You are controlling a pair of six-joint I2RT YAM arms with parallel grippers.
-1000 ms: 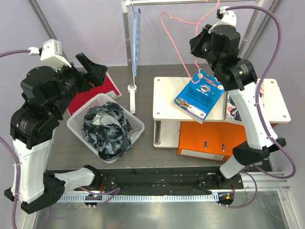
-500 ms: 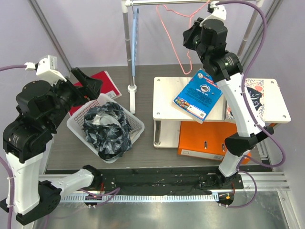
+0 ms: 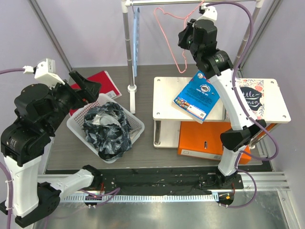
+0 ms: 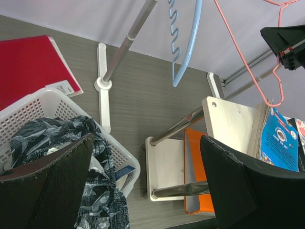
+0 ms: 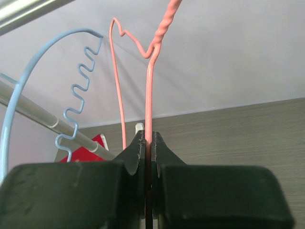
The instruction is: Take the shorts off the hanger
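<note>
Right gripper point(image 5: 148, 141) clamps bare hanger point(image 5: 148, 95) near far edge (left gripper point(image 4: 147, 143) gapes empty); thin wire may twist, slip free.

We find bare worktop point(image 3: 145, 78) open right of the rack pole point(image 3: 127, 47), up to the white shelf point(image 3: 164, 95). Higher, the blue hanger point(image 3: 136, 43) and pink hanger point(image 5: 149, 95) hang in the way.

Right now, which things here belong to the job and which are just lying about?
Job: shorts, heaped in the basket; pink hanger, bare, pinched in the right gripper.
Lying about: blue hanger, red folder, blue book, patterned book, orange binder, shelf.
</note>
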